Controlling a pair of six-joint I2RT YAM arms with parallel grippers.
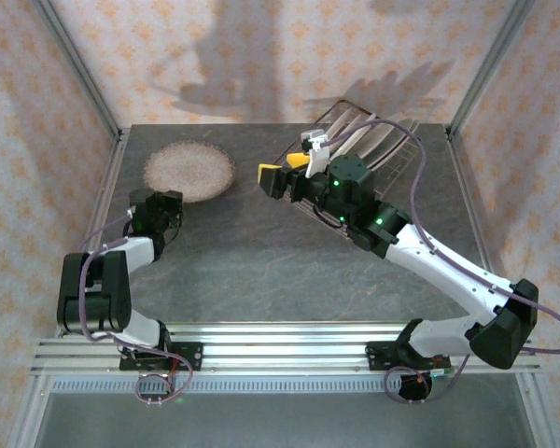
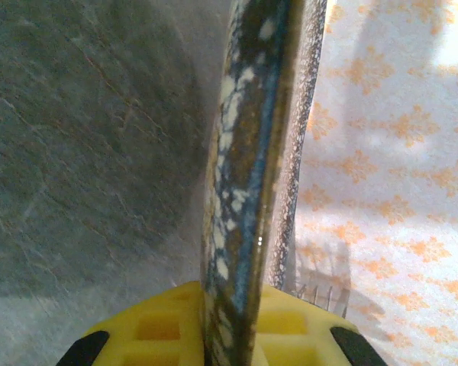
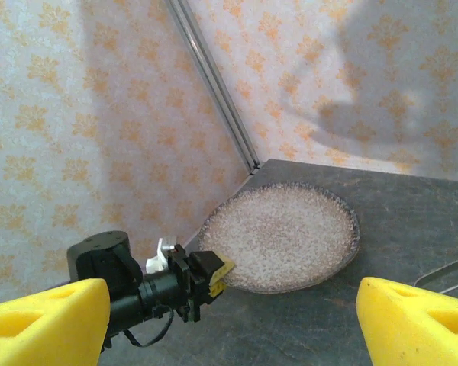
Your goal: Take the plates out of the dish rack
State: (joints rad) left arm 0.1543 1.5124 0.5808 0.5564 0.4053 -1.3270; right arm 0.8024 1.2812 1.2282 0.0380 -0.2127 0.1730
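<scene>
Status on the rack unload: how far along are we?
Done: one speckled plate is out of the rack, held over the table. In hand: left gripper seems clamped on its rim; right gripper is open and empty. To do: several plates stand in the dish rack.

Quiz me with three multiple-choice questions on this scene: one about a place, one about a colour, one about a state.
1. Where is the speckled plate?
A. Leaning on the wall. B. Flat on the table. C. In midair.
2. The right end effector has fingers of what colour?
A. Yellow. B. Red. C. Green.
3. How is the right end effector?
A. Shut on a plate. B. Open and empty. C. Shut on a cup.
Answers: 1 C, it is held over the table left of the dish rack; 2 A, both fingers show yellow; 3 B, fingers wide apart, nothing between.
</scene>
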